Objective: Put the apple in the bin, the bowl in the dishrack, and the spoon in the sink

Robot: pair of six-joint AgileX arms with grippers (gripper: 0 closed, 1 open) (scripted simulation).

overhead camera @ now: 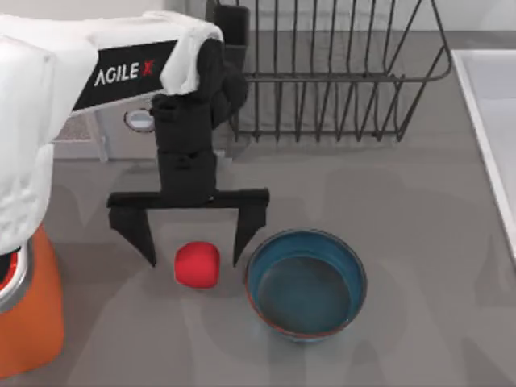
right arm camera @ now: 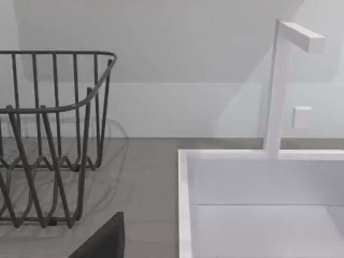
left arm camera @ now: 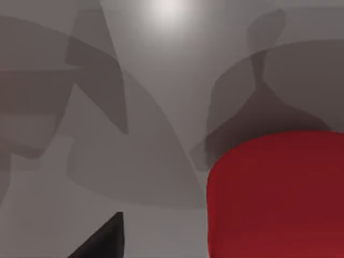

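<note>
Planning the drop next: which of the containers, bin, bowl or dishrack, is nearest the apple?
The bowl, just to the right of the apple; the bin and dishrack sit farther off.

Apple lies just left of bowl (bin farther left).

White lettering "AGILE X", with the X in red, stood on a black panel along the white upper casing of the left arm in the top view; no other text, label or number was readable anywhere.
</note>
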